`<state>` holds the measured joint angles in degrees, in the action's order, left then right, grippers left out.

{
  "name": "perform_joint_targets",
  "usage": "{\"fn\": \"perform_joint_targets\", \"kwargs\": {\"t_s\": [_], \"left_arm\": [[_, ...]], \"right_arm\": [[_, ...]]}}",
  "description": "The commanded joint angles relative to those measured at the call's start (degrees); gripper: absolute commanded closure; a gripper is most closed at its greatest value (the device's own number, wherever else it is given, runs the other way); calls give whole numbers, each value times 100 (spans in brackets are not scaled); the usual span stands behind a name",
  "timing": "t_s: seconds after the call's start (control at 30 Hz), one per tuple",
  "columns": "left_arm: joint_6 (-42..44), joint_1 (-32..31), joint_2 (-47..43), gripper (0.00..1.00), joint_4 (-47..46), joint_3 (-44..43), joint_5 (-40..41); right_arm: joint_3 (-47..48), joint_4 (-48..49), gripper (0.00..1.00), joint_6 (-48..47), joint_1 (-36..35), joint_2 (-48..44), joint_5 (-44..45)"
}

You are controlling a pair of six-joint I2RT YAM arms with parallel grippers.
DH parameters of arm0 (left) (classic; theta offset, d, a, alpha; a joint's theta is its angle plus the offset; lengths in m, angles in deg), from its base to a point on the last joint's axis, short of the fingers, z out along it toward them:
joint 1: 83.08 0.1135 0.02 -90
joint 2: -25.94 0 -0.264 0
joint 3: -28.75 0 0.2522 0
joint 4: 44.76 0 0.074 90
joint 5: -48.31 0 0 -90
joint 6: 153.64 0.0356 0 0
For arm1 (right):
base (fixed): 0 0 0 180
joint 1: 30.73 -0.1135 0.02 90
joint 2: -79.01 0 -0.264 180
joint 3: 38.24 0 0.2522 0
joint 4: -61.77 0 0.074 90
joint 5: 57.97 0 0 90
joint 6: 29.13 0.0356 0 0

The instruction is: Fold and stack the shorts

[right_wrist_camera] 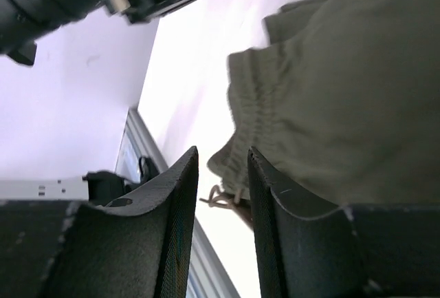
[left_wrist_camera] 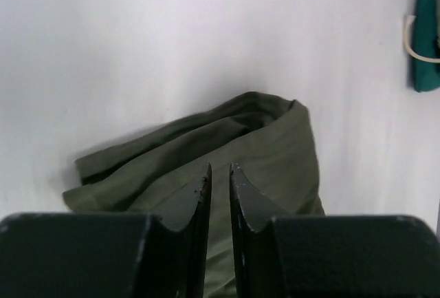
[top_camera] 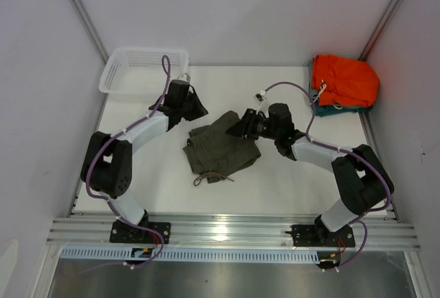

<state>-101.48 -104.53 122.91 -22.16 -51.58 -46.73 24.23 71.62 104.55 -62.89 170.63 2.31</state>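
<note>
The olive-green shorts (top_camera: 223, 148) lie bunched and partly folded in the middle of the table, with the drawstring (top_camera: 210, 177) trailing at the near edge. My left gripper (top_camera: 196, 109) hovers at their far-left edge. In the left wrist view its jaws (left_wrist_camera: 220, 168) are nearly together with nothing between them, and the shorts (left_wrist_camera: 275, 146) lie just beyond. My right gripper (top_camera: 237, 127) is over the far-right corner. In the right wrist view it (right_wrist_camera: 223, 152) is slightly open and empty, with the gathered waistband (right_wrist_camera: 254, 112) and cord (right_wrist_camera: 221, 200) beyond it.
Bright orange shorts (top_camera: 344, 81) sit folded on a teal garment (top_camera: 337, 109) at the back right corner. The teal garment also shows in the left wrist view (left_wrist_camera: 427, 36). A white mesh basket (top_camera: 143, 71) stands at the back left. Grey walls enclose the table.
</note>
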Motion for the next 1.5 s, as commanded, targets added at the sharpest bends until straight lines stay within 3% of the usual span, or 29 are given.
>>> {"fn": "perform_joint_targets", "kwargs": {"t_s": [0.0, 0.3, 0.47, 0.73, 1.03, 1.33, 1.47], "left_arm": [[225, -165, 67, 81, -496, -304, -637], [-3, -667, 708, 80, -1568, -690, -1429], [-30, -825, 1244, 80, -1623, -1139, -1667], [-249, -904, 2211, 81, -1947, -1315, -1729], [-241, -1036, 2731, 81, -2238, -1254, -1318], [-100, -1063, 2696, 81, -2441, -1235, -990], [-48, -1063, 2520, 80, -2265, -1385, -1043]], "right_arm": [[-352, 257, 62, -61, 393, -144, -280], [-705, 1389, 66, 298, 878, 680, -1131], [-845, 1927, 68, 562, 957, 1165, -1475], [-1249, 2182, 81, 615, 1212, 1544, -1608], [-1803, 2226, 86, 466, 1335, 1456, -1529], [-2155, 927, 85, -298, 1318, 657, -1001], [-1971, 15, 71, -614, 1335, -116, -914]]}}
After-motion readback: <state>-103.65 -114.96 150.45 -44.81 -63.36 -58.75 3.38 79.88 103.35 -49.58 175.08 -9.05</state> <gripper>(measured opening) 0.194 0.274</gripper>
